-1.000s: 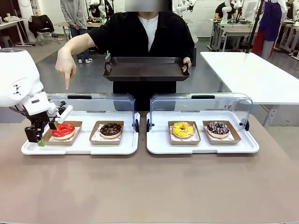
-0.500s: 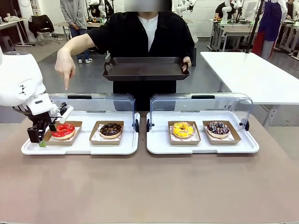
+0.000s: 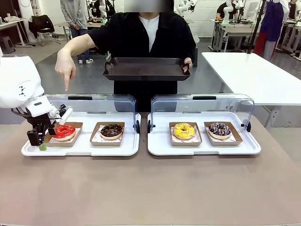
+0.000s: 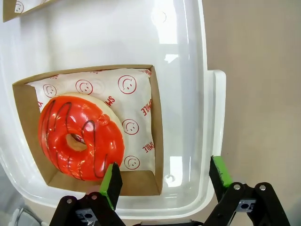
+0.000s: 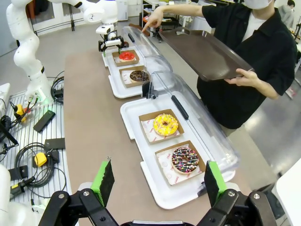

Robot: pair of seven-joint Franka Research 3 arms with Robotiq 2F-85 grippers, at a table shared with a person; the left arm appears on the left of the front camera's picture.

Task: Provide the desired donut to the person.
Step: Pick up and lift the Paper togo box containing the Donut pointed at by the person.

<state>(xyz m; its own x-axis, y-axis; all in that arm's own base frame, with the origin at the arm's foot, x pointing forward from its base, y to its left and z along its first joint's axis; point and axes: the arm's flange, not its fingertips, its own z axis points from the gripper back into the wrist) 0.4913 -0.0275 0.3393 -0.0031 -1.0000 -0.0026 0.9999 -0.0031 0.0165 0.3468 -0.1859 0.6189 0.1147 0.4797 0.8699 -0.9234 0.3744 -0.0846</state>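
Observation:
The person point(image 3: 141, 33) points a hand point(image 3: 66, 70) down at the red-iced donut point(image 3: 64, 131) and holds a dark serving tray point(image 3: 146, 69) in the other hand. That donut point(image 4: 80, 139) lies in a cardboard box on the left white tray point(image 3: 80, 149). My left gripper point(image 3: 46, 136) is open and low at the box's left end. In the left wrist view one finger point(image 4: 111, 184) is over the donut's edge and the other finger point(image 4: 220, 172) is outside the tray rim. My right gripper point(image 5: 158, 181) is open and empty, high above the table's right end.
A chocolate donut point(image 3: 112, 130) shares the left tray. The right tray point(image 3: 202, 148) holds a yellow donut point(image 3: 184, 130) and a dark sprinkled donut point(image 3: 219, 129). Clear lids point(image 3: 94, 101) stand raised behind both trays. Bare brown table point(image 3: 150, 188) lies in front.
My left arm has sunk slightly. The person's pointing hand and tray have stayed put.

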